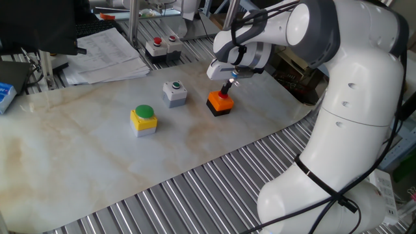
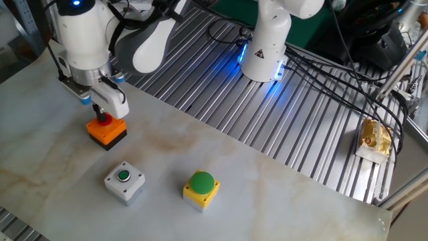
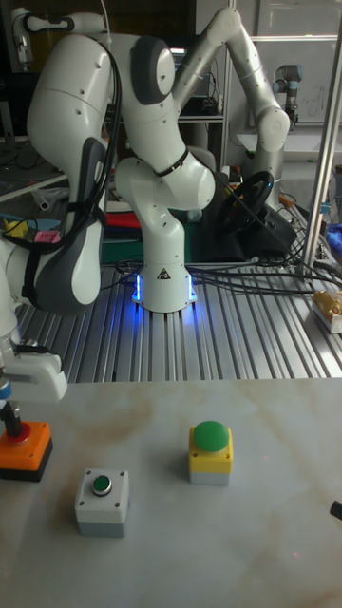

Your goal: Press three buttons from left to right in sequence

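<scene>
Three buttons stand in a row on the marble board. The yellow box with a big green cap is at the left in one fixed view. The grey box with a small green cap is in the middle. The orange-black box with a red cap is at the right. My gripper points straight down, shut, with its dark fingertips resting on the red cap.
Two light-grey boxes with red buttons and a stack of papers lie behind the board. A blue box sits at the left edge. Ribbed metal tabletop surrounds the board. My own arm's base and a yellow packet stand beyond.
</scene>
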Motion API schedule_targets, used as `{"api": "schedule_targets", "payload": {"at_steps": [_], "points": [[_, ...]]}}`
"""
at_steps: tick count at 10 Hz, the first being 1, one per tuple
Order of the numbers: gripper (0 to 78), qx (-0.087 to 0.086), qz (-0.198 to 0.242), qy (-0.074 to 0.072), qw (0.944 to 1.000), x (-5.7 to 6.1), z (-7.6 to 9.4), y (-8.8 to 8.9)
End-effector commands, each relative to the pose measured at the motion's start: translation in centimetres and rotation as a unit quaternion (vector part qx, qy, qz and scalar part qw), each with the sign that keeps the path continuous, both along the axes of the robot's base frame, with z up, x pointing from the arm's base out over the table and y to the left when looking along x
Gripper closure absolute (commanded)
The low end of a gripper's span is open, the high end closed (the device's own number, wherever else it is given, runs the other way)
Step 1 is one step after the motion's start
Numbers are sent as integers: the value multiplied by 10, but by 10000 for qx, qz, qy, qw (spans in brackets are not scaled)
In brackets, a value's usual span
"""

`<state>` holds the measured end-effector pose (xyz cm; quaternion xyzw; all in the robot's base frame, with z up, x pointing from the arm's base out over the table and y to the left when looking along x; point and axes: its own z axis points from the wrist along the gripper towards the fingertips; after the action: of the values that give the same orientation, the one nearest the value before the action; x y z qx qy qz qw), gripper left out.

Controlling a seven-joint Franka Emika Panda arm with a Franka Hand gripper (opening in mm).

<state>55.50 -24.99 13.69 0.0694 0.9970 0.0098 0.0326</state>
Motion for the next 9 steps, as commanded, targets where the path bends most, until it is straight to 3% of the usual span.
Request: {"api": "schedule_targets", "payload": {"at_steps": [1,4,7,9], "points": [[776,23,-7,34,10000,-4,-8,0],[776,2,-48,34,10000,-3,-4,2],[776,-17,-69,192,9998,7,34,9],[776,-7,-49,174,9998,10,45,11]]}}
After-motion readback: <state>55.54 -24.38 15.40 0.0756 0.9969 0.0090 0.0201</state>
